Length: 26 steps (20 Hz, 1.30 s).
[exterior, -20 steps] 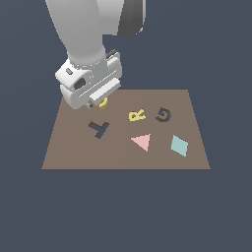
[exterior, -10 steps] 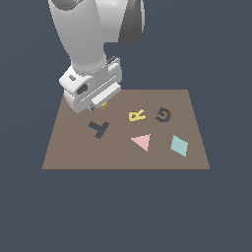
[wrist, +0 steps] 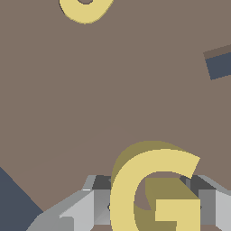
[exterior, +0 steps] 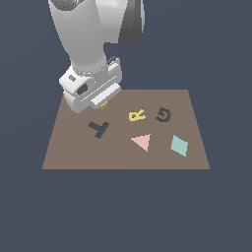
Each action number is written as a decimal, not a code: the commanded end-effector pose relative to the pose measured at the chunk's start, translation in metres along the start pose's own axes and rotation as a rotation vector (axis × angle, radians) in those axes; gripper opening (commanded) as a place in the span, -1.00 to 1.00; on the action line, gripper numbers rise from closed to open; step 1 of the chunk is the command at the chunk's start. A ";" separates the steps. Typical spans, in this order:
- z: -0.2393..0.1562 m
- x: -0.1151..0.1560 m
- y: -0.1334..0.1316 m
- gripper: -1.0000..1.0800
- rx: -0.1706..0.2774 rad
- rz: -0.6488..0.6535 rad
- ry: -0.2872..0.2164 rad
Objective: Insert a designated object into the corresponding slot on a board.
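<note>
robot arm holding a yellow letter g above a brown board

here, the gripper (wrist: 153, 203) was clamped on the yellow letter g piece (wrist: 155, 189), its fingers (wrist: 81, 207) pressed against both sides. it hung over the board (exterior: 74, 157), well apart from the dark g-shaped slot (exterior: 163, 115), with the yellow letter r (exterior: 137, 115) between them.

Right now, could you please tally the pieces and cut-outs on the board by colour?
Yellow: 2, the letter G piece in the gripper and the letter R
Pink: 1, triangle
Teal: 1, diamond
Dark cut-outs: 2, G-shaped slot and T-shaped cut-out
Total: 6
</note>
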<state>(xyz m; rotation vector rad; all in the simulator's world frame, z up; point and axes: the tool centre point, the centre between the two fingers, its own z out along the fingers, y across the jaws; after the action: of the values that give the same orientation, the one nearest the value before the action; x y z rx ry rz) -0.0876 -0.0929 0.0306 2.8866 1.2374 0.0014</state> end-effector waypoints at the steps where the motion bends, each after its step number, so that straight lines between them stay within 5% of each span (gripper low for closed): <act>1: 0.000 0.000 0.000 -1.00 0.000 0.000 0.000; 14: -0.003 0.002 -0.005 -1.00 0.001 0.028 -0.001; 26: -0.004 0.016 -0.035 -1.00 0.001 0.203 -0.001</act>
<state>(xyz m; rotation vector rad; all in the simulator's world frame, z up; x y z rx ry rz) -0.1001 -0.0627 0.0346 2.9838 0.9823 -0.0005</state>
